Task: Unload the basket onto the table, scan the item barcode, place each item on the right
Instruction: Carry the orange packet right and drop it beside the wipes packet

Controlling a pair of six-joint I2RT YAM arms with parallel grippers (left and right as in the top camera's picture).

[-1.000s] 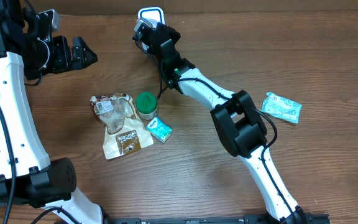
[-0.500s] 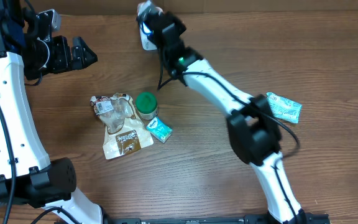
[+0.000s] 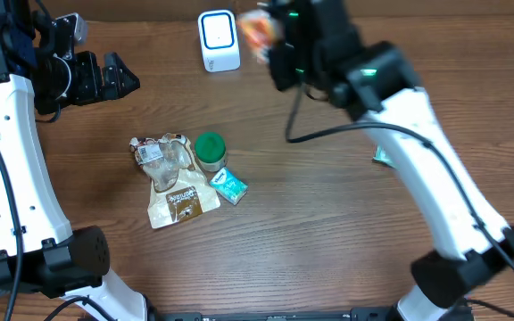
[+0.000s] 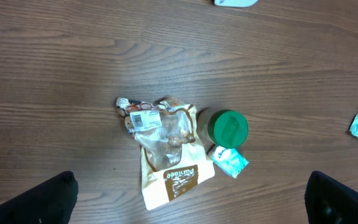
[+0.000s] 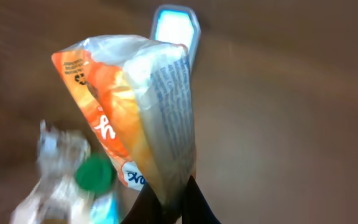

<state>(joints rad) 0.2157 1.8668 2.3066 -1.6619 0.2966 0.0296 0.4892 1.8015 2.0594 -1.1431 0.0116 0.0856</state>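
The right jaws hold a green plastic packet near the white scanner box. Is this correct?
No: the crinkled plastic packet is orange and white, not green; the right wrist view shows it. The right jaws do hold it near the white scanner box.

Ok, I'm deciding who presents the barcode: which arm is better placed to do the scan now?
Right. The right arm has its jaws shut on the orange bag, held up close to the white scanner. The left arm is far from it, jaws open and empty.
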